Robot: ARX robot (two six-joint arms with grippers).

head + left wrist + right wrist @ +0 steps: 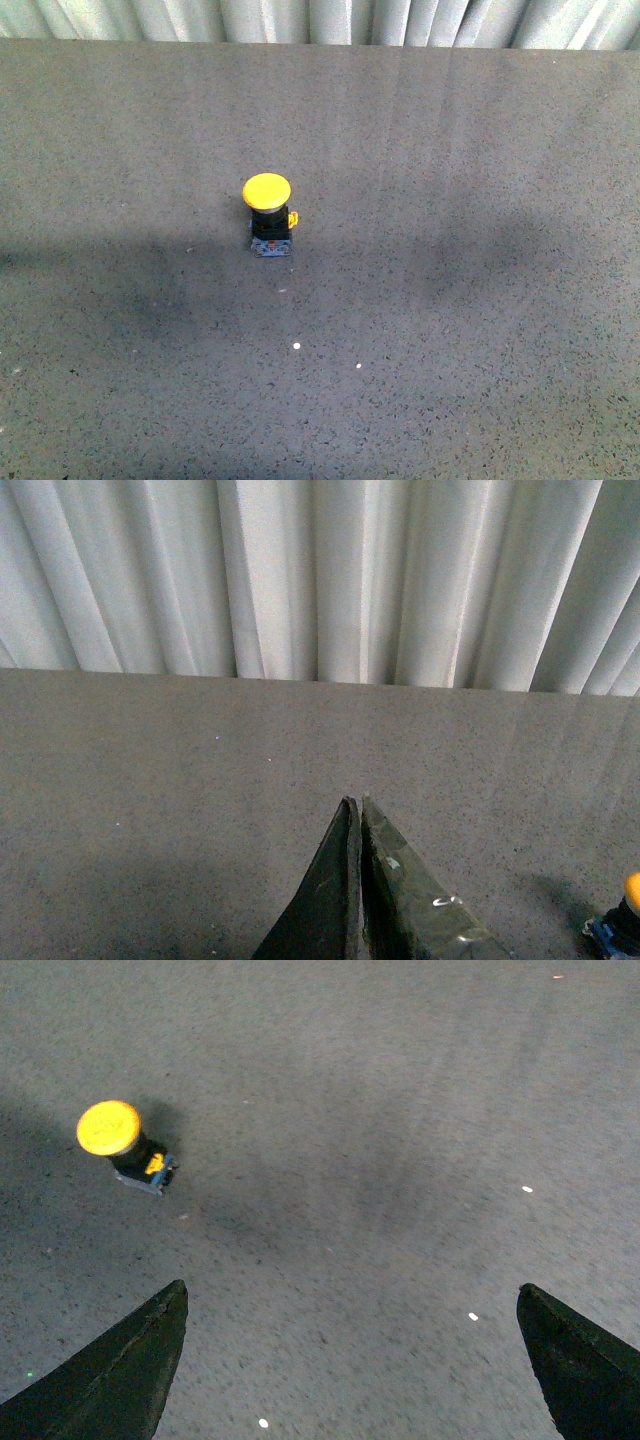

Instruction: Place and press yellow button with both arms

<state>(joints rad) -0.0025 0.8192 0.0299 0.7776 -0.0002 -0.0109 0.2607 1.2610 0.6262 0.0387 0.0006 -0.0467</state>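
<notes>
trainee: button (268, 210) first. where is it?

mentor: upright on the grey worktop (480, 330). it stands on its bluish base (270, 244), with the yellow cap (266, 190) up and the small tab (292, 217) sticking out at one side. nothing touches it. the curtain (320, 580) hangs well behind the button, and two white specks (297, 346) lie on the robot's side of the button.

trainee: and the arms?

mentor: neither shows in the front view. the left end effector (359, 805) has its fingers pressed together with nothing between them, and the button just shows at the edge of its wrist view, apart from the tips. the right end effector (350, 1288) is spread wide and empty. it is well apart from the button, which sits off towards one finger, not between the two.

trainee: so placing looks done?

mentor: i'd judge so. it stands square, so pressing is what's left.

trainee: how do i do that well?

mentor: it looks top-heavy on a small base, so an off-centre push would likely tip or skid it. bring the spread right end effector around the black body below the cap, clear of the tab, and close gently to steady it. then lower the closed left tips onto the middle of the cap and push straight down, with no sideways drag.
</notes>
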